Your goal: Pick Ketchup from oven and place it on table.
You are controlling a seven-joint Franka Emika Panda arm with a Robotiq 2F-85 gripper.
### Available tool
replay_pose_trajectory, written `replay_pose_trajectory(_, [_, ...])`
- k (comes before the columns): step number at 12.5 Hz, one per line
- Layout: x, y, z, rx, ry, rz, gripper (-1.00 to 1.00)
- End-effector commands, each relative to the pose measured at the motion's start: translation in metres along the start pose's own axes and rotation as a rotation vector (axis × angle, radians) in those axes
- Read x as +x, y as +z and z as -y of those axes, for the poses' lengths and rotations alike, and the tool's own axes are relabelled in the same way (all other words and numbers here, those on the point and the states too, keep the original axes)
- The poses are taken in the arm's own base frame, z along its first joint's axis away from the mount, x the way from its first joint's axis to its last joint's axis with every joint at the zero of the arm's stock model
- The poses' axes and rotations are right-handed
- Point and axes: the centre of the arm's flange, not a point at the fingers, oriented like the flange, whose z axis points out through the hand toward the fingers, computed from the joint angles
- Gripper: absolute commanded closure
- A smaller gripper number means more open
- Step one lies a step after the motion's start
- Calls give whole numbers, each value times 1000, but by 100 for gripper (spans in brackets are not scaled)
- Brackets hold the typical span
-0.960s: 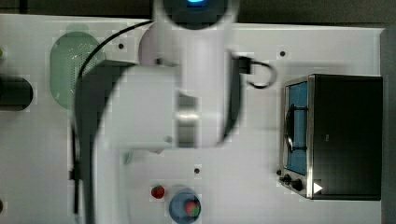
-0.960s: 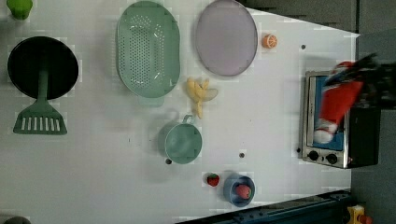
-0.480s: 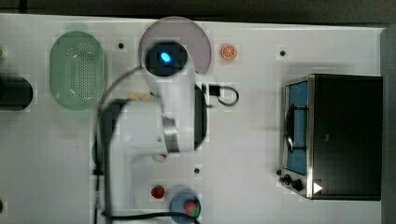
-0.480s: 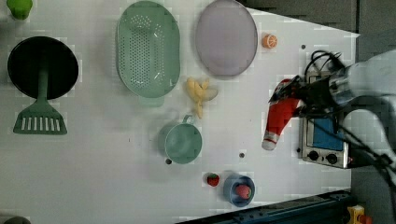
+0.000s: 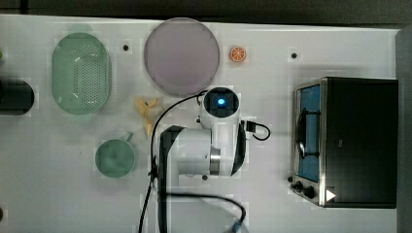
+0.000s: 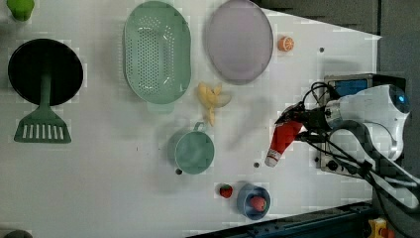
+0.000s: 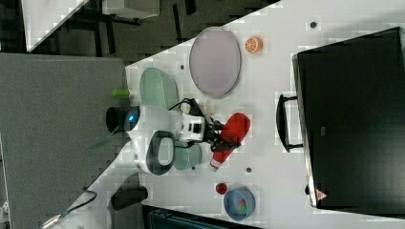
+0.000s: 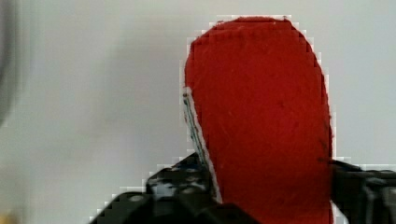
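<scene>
The Ketchup [image 6: 283, 141], a slim red bottle with a white cap, hangs tilted over the white table [image 6: 124, 188], cap end low near the tabletop, to the left view's left of the oven [image 6: 356, 84]. My gripper [image 6: 299, 121] sits at its upper, red end. In the wrist view the red body [image 8: 261, 116] stands between the black fingers [image 8: 187, 179], which lie against both its sides. In the right view the Ketchup [image 7: 235, 130] points down from the gripper [image 7: 217, 136]. The black oven [image 5: 359, 141] stands with its blue glass door shut. In the top view the arm covers the bottle.
A pale-purple plate [image 5: 180, 56], green colander [image 5: 81, 73], green cup [image 5: 115, 158], banana [image 5: 147, 111] and orange slice [image 5: 238, 53] lie on the table. A strawberry [image 6: 226, 190] and blue bowl [image 6: 253, 201] sit near the front edge, below the bottle in the left view.
The arm has carried the Ketchup away from the oven toward the middle of the table and lower. The bottle now hangs tilted near the tabletop.
</scene>
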Motion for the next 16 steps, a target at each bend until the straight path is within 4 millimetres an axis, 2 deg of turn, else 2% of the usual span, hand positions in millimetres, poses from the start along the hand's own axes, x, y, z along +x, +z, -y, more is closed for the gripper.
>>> replay_pose_trajectory(1, [8, 2, 15, 43, -7, -67, -96])
replay_pose_trajectory(3, [9, 4, 18, 56, -9, -80, -100])
replay_pose_trajectory(4, [9, -5, 19, 71, -2, -89, -100])
replay_pose_trajectory(5, [9, -23, 20, 97, 11, -102, -100])
replay_pose_trajectory(7, [9, -82, 19, 180, 48, -143, -100])
replay_pose_trajectory(9, [5, -158, 11, 255, 56, -177, -100])
replay_pose_trajectory(13, [-19, -304, -17, 316, 52, -193, -100])
replay_pose_trajectory(15, [-27, -365, -35, 330, 52, -209, -100])
replay_pose_trajectory(16, [-31, -385, -43, 317, 51, -199, -100])
